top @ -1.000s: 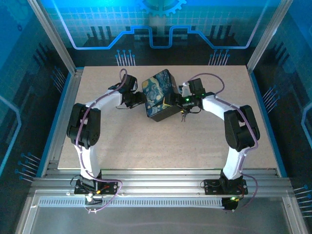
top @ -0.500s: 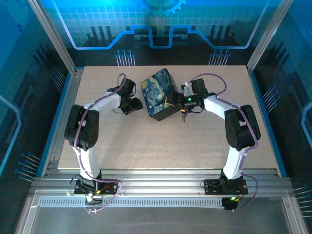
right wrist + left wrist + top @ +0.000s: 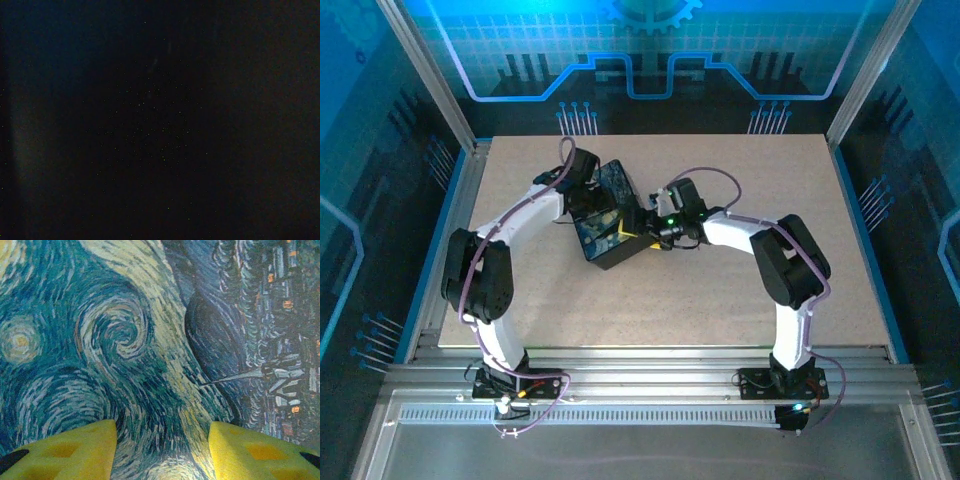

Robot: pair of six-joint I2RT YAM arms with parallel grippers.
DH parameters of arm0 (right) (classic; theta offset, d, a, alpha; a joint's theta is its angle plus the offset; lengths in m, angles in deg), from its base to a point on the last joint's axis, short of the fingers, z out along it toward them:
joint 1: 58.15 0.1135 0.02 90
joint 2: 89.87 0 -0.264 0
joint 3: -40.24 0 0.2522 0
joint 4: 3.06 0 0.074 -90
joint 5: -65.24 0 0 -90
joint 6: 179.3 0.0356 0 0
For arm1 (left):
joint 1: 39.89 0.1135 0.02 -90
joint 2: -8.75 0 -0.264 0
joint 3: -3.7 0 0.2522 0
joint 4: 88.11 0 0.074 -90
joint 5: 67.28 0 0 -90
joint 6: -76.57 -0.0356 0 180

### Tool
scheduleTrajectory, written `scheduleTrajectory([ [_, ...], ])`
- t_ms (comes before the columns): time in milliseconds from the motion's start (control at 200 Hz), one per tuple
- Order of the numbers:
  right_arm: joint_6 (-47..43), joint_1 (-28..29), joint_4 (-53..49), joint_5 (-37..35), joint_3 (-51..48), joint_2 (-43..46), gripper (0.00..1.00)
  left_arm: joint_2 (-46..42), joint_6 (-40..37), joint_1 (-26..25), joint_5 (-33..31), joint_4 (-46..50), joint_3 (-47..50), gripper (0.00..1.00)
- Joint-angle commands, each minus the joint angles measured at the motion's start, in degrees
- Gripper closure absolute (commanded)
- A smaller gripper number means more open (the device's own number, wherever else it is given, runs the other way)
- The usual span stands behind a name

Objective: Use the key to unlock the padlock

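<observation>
Blue-lit panels wall in the speckled beige bench [image 3: 740, 290]. The painted box [image 3: 603, 235] sits left of centre. The left tool [image 3: 161, 432] is spread apart over its lid. The right tool [image 3: 642, 232] is against its side, fully open. Padlock and key cannot be made out.

- The table [image 3: 720, 290] is a pale, speckled beige board, wider than it is deep, with aluminium rails [image 3: 650, 372] along its 6 o'clock edge and up both sides.
- A dark box [image 3: 603, 236] rests on the board, just off centre toward 10 o'clock, turned askew to the table's edges.
- Its lid [image 3: 150, 340], seen close in the left wrist view, carries a swirling blue-and-yellow painting.
</observation>
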Motion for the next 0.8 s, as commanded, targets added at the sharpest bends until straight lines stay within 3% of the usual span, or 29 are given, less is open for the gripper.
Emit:
scheduleTrajectory([
  [0, -0.7, 0.7, -2.3, -0.7, 1.9, -1.0, 0.0, 1.1, -2.1, -0.3, -3.3, 1.3, 1.7, 0.48],
  [155, -9.6, -0.1, -11.8, -4.2, 4.0, 0.5, 0.0, 2.2, -2.4, -0.3, -5.3, -1.0, 6.7, 0.49],
  [300, -14.7, -3.1, -14.3, -4.4, 2.6, 3.6, 0.0, 4.0, -2.5, -0.2, -4.9, -2.6, 9.2, 0.49],
  [630, -14.9, -9.6, -11.6, -1.8, -0.7, 7.3, 0.0, 7.5, -1.7, -0.2, -2.8, -4.3, 8.7, 0.49],
  [795, -10.2, -12.7, -3.4, 2.2, -5.4, 7.9, 0.0, 8.8, -1.6, -0.1, -1.7, -4.8, 8.5, 0.49],
])
